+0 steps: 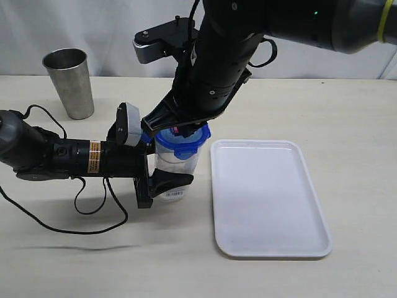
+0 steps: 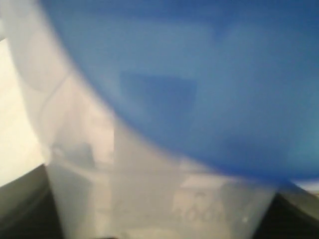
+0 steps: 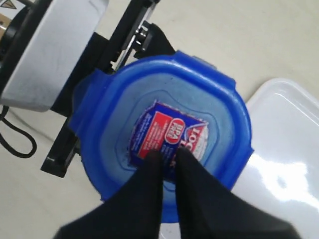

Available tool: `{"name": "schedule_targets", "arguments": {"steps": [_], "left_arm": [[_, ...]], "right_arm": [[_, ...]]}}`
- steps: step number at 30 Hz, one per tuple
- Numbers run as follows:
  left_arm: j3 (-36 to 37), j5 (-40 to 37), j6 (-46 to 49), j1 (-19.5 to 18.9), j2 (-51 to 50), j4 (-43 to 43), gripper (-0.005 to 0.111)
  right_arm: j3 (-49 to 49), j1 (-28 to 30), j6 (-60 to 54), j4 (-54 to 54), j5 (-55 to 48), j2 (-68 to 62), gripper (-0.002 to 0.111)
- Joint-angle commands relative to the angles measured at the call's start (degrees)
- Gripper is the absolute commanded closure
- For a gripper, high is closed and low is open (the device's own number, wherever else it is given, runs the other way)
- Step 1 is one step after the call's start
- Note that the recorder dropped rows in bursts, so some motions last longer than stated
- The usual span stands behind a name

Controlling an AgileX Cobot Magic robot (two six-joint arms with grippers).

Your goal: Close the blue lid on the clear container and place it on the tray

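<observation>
The clear container (image 1: 177,166) stands upright on the table just left of the tray (image 1: 267,242), with the blue lid (image 1: 189,141) sitting on its mouth. My left gripper (image 1: 169,162) reaches in from the left and is shut on the container's body, one finger in front and one behind. In the left wrist view the container (image 2: 149,199) and lid (image 2: 199,74) fill the frame, blurred. My right gripper (image 3: 167,153) comes down from above, shut, its two tips resting on the red-and-white sticker of the lid (image 3: 114,124). The lid's flaps stick outward.
A grey steel tumbler (image 1: 69,81) stands at the back left. The left arm's black cable (image 1: 62,217) loops over the table near the front left. The white tray (image 3: 284,124) holds nothing.
</observation>
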State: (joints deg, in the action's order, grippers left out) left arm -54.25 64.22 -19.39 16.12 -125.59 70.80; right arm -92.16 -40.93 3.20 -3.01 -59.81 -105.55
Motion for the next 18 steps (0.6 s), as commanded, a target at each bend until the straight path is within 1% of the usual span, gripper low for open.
{"name": "schedule_targets", "arguments": {"steps": [1,10,18], "left_arm": [[0.1,5.5,-0.5,0.2,1.5,0.1,0.107],[0.1,5.5,-0.5,0.2,1.5,0.1,0.107],[0.1,5.2,-0.5,0.2,1.5,0.1,0.107]], "right_arm": [[0.0,1.8,0.3,-1.5,-0.1,-0.9,0.103],[0.0,6.3,0.7,-2.3,-1.5,-0.9,0.103],[0.0,6.3,0.7,-2.4,-1.4,-0.9,0.103]]}}
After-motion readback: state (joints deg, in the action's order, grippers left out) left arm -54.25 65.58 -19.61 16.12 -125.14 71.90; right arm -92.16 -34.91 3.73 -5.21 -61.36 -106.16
